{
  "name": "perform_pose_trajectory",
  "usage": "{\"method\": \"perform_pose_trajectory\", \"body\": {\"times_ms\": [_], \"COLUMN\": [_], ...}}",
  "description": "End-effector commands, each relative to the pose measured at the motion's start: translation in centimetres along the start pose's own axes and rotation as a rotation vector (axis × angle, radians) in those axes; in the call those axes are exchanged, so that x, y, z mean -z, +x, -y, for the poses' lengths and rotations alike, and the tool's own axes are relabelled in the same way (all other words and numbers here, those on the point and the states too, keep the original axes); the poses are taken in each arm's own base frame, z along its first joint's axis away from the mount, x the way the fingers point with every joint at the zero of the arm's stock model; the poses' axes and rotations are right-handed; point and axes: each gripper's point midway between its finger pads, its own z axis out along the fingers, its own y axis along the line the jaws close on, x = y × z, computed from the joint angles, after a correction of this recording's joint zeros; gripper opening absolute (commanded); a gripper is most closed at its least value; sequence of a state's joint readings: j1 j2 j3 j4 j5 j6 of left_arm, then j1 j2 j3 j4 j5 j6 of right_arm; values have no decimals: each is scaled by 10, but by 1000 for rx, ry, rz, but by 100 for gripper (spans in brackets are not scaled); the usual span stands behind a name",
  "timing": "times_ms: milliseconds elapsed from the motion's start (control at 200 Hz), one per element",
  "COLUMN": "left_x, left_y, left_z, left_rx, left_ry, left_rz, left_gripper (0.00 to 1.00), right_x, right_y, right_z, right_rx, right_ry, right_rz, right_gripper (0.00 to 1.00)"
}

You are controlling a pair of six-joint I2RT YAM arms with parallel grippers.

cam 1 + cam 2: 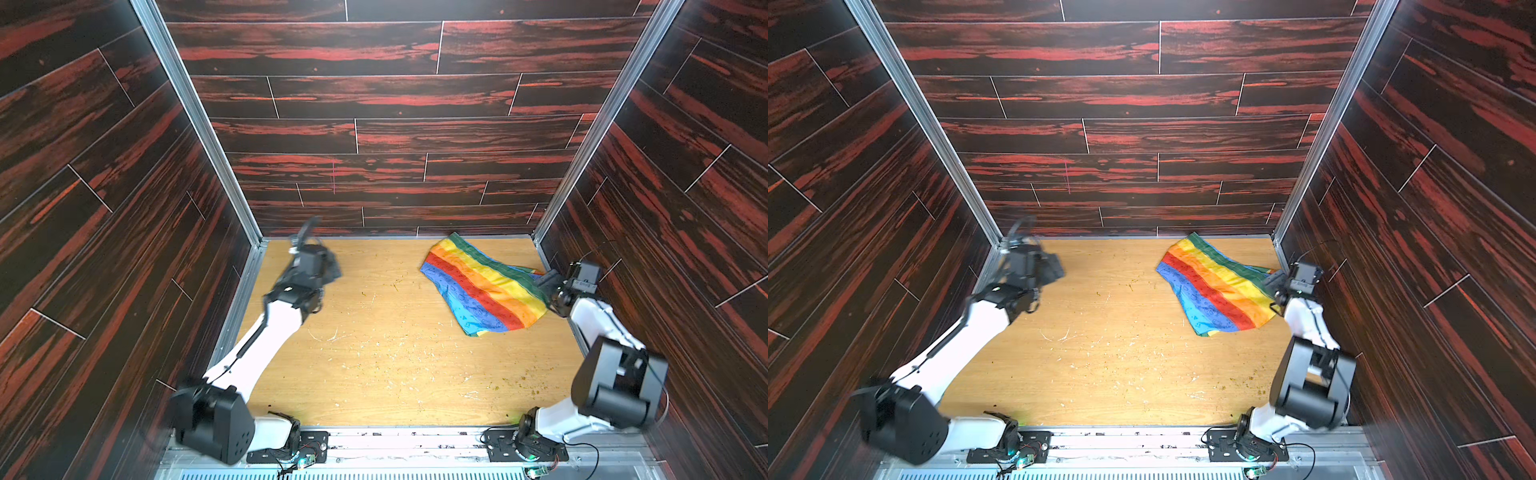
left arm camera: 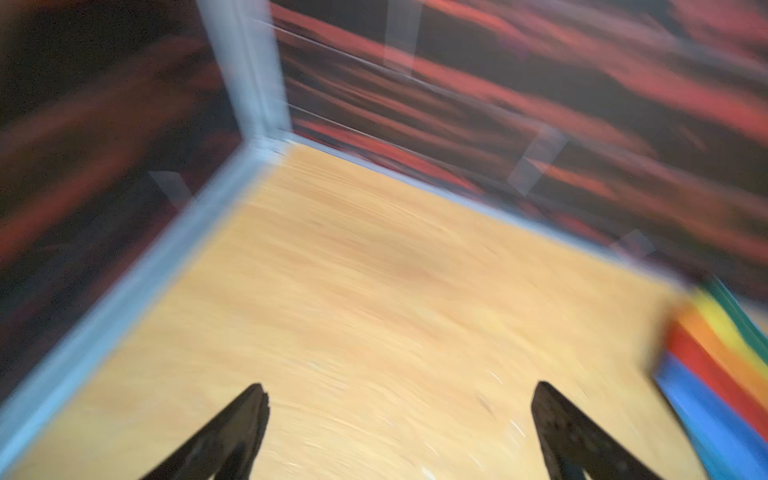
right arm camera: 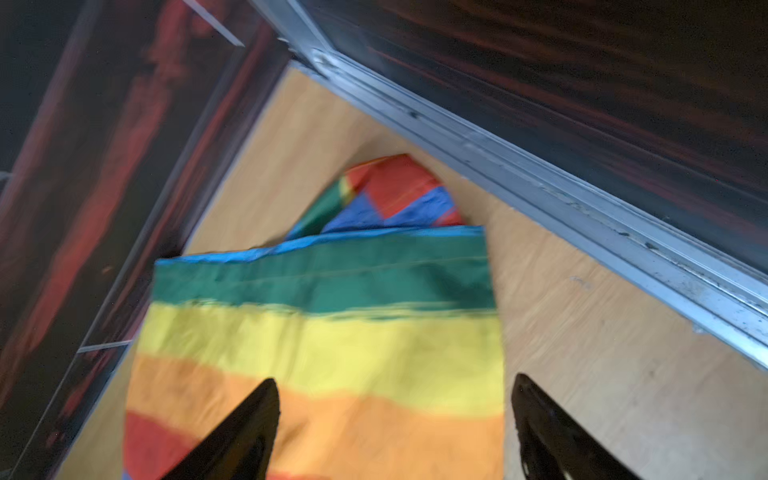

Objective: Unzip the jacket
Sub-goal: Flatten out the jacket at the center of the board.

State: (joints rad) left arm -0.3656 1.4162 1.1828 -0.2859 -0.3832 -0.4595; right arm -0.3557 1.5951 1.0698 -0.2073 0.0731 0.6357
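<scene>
Far right of the tabletop point(image 1: 374, 365): rainbow-striped jacket point(image 1: 484, 286), lying rumpled, stripes up.
Right claw point(image 3: 395, 384): jaws wide, straddling the jacket's edge; contact unclear.
Left claw point(image 2: 401, 388): jaws wide, empty, over bare tabletop, well apart.

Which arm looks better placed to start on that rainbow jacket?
The right, I'd say. The right gripper hangs open at the edge of the jacket, one finger over its orange stripe. The left gripper, also open, is over bare table near the far corner, away from it.
</scene>
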Motion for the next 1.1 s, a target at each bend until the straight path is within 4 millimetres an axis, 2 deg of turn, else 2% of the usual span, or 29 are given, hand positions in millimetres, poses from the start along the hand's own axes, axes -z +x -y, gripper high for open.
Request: {"method": "perform_pose_trajectory", "body": {"times_ms": [0,90,215,286,301,371,491,631,751,872,1092], "left_x": [3,5,8,13,8,10,14,15,16,15,13], "left_y": [21,32,42,46,53,62,69,76,82,83,85], "left_z": [63,116,172,198,203,229,261,285,296,299,295], "left_rx": [-102,-150,-206,-241,-255,-297,-325,-344,-363,-367,-373], "left_ry": [156,266,365,411,414,471,529,564,574,573,556], "left_rz": [-92,-123,-145,-148,-162,-172,-170,-177,-191,-194,-197], "left_gripper": [100,100,100,100,100,100,100,100,100,100,100], "right_x": [-19,-29,-41,-49,-51,-59,-69,-76,-81,-84,-88], "right_y": [15,13,5,2,3,5,4,6,12,18,23], "right_z": [4,11,26,31,32,34,34,37,47,51,41], "right_rx": [-25,-43,-66,-81,-86,-110,-121,-136,-170,-192,-220], "right_ry": [-14,-14,-15,-31,-36,-64,-88,-74,-41,-41,-113], "right_rz": [-123,-141,-154,-174,-182,-212,-241,-271,-300,-329,-361], "right_gripper": [88,87,85,84,84,84,84,82,81,81,80]}}
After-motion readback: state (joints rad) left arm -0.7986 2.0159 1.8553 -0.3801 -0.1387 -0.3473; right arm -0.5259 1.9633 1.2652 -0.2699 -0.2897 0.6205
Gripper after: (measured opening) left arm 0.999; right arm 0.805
